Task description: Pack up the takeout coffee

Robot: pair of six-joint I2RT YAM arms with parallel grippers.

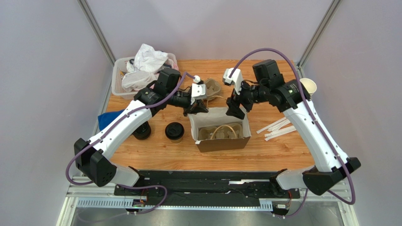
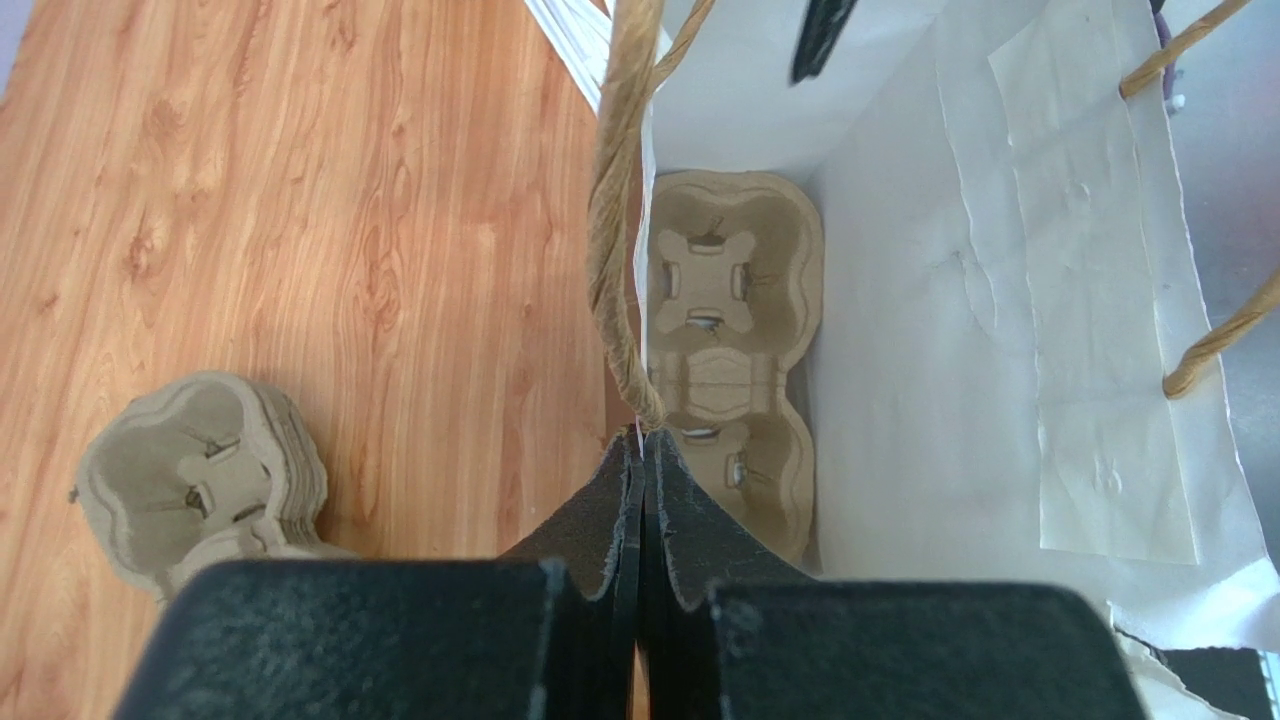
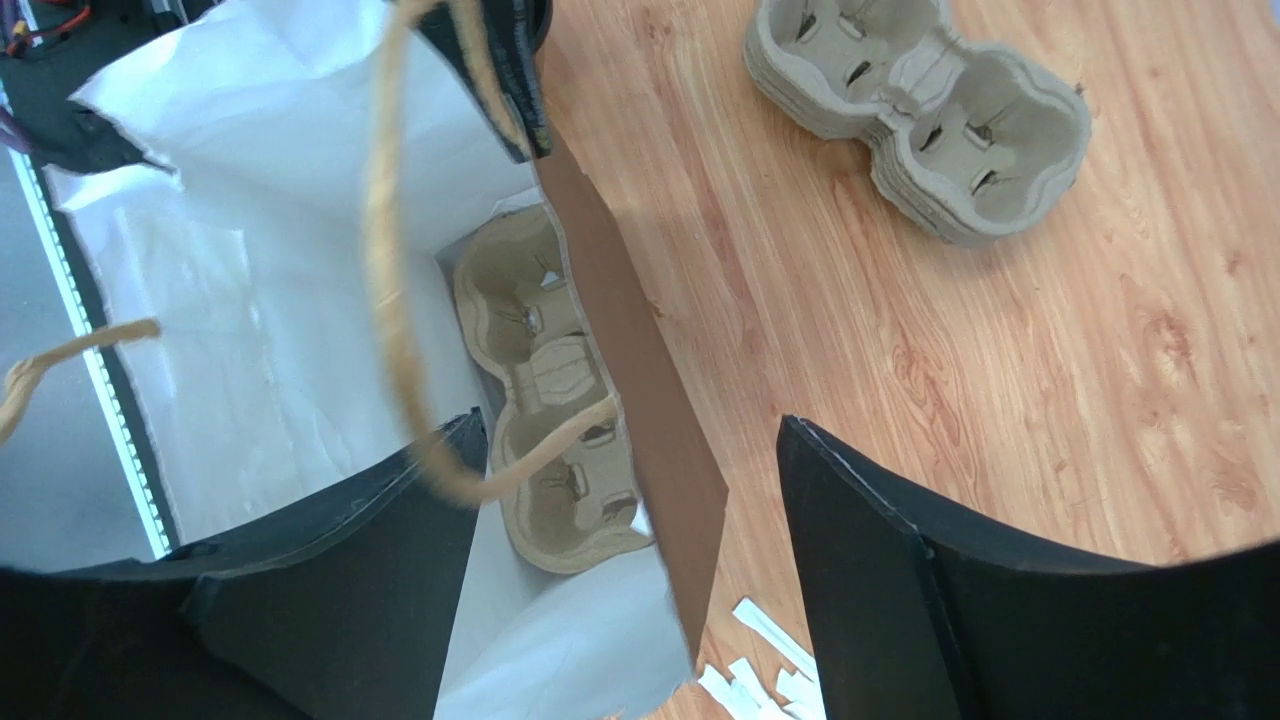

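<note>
The takeout coffee (image 1: pixel 174 132) stands upright on the worktop (image 1: pixel 155 157), just beside the paper bag (image 1: pixel 221 142) at its 9 o'clock. A pulp cup carrier (image 2: pixel 732 330) lies in the bag's bottom. The left claw (image 2: pixel 643 468) is pinched tight on the bag's rim at 11 o'clock. The right claw (image 1: pixel 234 111) stands wide, astride the rim at 1 o'clock.

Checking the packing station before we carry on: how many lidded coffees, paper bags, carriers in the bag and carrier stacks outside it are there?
takeout coffee: 1
paper bag: 1
cup carrier in the bag: 1
stack of carriers on the table: 1
Total: 4
</note>
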